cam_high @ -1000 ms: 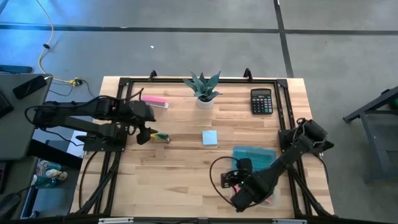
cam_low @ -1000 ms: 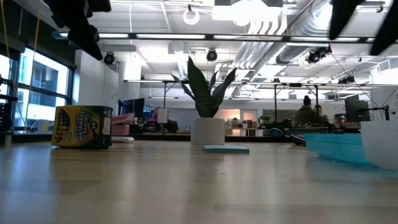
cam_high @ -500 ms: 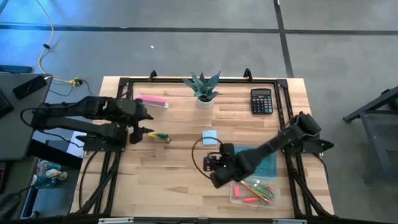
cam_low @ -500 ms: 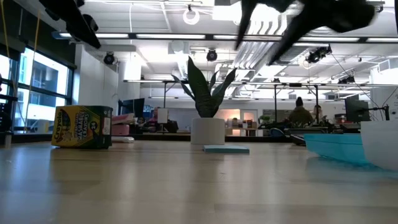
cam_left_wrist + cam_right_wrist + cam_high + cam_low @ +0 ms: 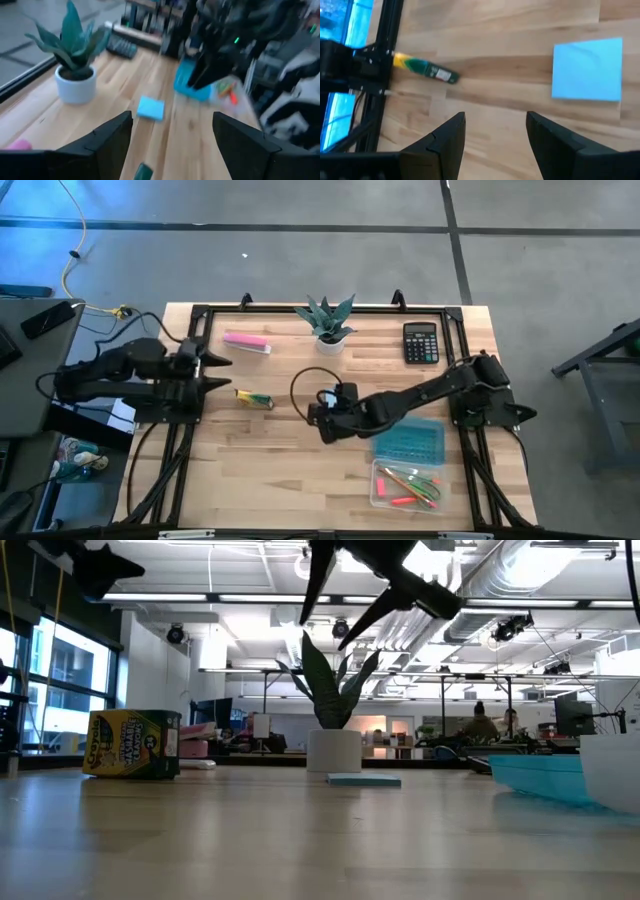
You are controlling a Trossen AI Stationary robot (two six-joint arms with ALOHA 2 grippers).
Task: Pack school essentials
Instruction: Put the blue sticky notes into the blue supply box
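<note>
The light blue square notepad (image 5: 587, 70) lies flat mid-table, also seen in the left wrist view (image 5: 151, 107) and the low view (image 5: 363, 779). In the high view my right arm covers it. The short yellow-green crayon box (image 5: 254, 399) lies flat toward the left. A clear box (image 5: 405, 485) near the right front corner holds orange-red pens and greenish pieces. My right gripper (image 5: 320, 423) hovers open above the table just left of the notepad. My left gripper (image 5: 218, 374) is open, raised, left of the crayon box.
A teal lid (image 5: 408, 442) lies flat beside the clear box. The potted plant (image 5: 327, 320), the black calculator (image 5: 421, 343) and the pink bar (image 5: 246, 341) stand along the far side. A black frame (image 5: 200, 310) borders the table. Bare wood lies at the near left.
My right arm has swung from over the clear box at the near edge toward the table's middle and far side, ending above the notepad. My left gripper has drawn back from the crayon box toward the table's left edge. No object has moved.
</note>
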